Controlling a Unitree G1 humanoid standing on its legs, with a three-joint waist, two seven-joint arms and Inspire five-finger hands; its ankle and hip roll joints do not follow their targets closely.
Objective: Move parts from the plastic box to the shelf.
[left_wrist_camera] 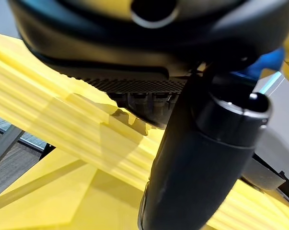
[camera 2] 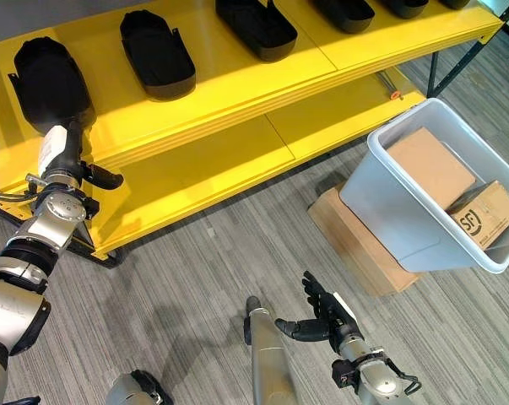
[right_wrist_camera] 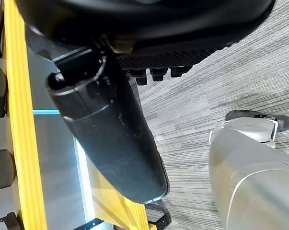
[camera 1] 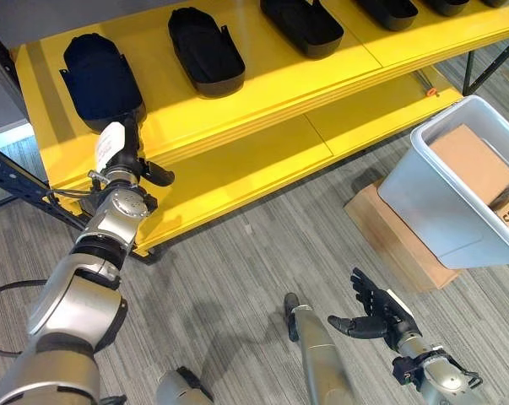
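A yellow shelf (camera 1: 262, 84) carries several black moulded parts in a row on its upper level. My left hand (camera 1: 123, 164) is raised at that level's front edge, just below the leftmost black part (camera 1: 102, 76). Its fingers are straight, their tips reach the part's near end, and the thumb (left_wrist_camera: 202, 158) sticks out sideways. It grips nothing. My right hand (camera 1: 382, 316) hangs low over the floor with fingers spread and nothing in it. The grey plastic box (camera 1: 444, 211) stands tilted at the right, and brown cardboard boxes (camera 1: 469, 160) lie inside it.
More black parts (camera 1: 205, 49) lie further right on the upper level. The lower yellow level (camera 1: 237, 177) lies under the upper one. A flat cardboard box (camera 1: 397, 245) lies under the plastic box. Grey striped floor (camera 1: 237, 278) spreads between shelf and box.
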